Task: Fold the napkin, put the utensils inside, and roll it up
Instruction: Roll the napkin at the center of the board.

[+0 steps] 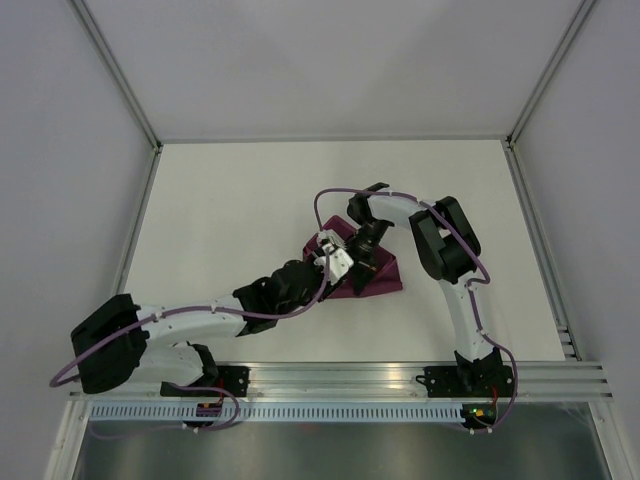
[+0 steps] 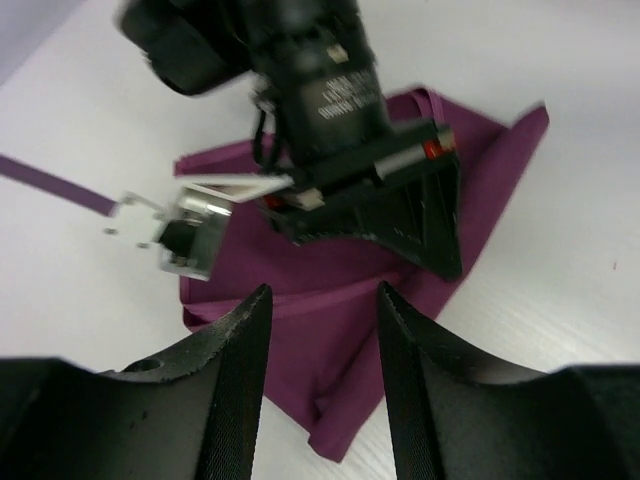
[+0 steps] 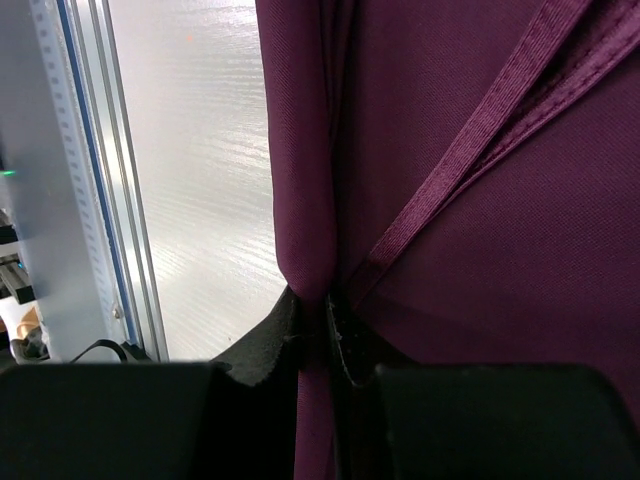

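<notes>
While the right fingers [image 3: 268,348] pinch the napkin [image 3: 480,250], the left fingers [image 2: 235,385] gape over it.

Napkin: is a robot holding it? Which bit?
Yes. The right jaws pinch the napkin by a rolled fold along its edge. The left jaws are open and hold nothing.

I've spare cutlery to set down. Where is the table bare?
Bare white tabletop runs left of the thin magenta cloth napkin and behind it to the back wall. Crowded centre: left gripper and right gripper meet there.
</notes>
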Robot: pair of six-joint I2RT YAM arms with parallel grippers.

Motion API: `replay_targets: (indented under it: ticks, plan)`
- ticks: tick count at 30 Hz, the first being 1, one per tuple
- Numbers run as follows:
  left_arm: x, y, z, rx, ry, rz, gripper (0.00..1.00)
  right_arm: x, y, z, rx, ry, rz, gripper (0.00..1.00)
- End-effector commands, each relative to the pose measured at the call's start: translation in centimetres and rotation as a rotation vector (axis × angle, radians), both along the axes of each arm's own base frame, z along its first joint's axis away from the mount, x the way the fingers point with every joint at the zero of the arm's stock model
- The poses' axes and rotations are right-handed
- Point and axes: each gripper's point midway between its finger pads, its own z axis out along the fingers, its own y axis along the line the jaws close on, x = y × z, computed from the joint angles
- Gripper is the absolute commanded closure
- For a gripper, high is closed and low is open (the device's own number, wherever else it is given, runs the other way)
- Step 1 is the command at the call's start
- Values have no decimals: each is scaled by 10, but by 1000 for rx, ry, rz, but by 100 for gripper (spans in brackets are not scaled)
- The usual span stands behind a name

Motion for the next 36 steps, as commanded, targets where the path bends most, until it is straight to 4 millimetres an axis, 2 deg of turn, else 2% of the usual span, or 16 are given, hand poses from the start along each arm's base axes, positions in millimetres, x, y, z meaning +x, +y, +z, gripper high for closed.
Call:
replay_targets:
  ticks: [1, 3, 4, 5, 6, 11, 17, 23, 27, 29, 32, 33, 36]
  plan:
    - [-12, -16, -31, 209, -10, -117, 48, 20, -17, -51, -79, -112, 76, 93]
    - [-19, -28, -40, 259, -4, -164, 48, 20, -17, -51, -83, -112, 72, 93]
    - [-23, -32, -56, 309, 14, -195, 47, 21, -16, -51, -83, -113, 69, 93]
    - [-25, -38, -56, 316, 10, -214, 47, 21, -16, -52, -84, -111, 68, 93]
    - [-26, -41, -67, 341, 26, -234, 46, 21, -17, -52, -85, -110, 67, 93]
    - [-26, -55, -78, 364, 23, -289, 44, 22, -17, -52, -88, -111, 64, 94]
    - [-21, -58, -102, 415, 26, -301, 42, 22, -17, -53, -93, -102, 64, 94]
    - [-7, -50, -117, 405, 57, -235, 42, 22, -17, -53, -94, -100, 64, 93]
    - [-10, -52, -124, 374, 97, -240, 42, 22, -17, -54, -96, -96, 65, 93]
    - [-11, -53, -128, 376, 124, -255, 45, 22, -17, -54, -98, -94, 63, 94]
    - [-19, -54, -141, 385, 199, -296, 61, 21, -17, -54, -101, -87, 66, 93]
    - [-24, -58, -143, 375, 226, -325, 71, 21, -17, -53, -100, -88, 66, 94]
    - [-33, -58, -151, 367, 296, -369, 86, 21, -17, -54, -100, -87, 63, 92]
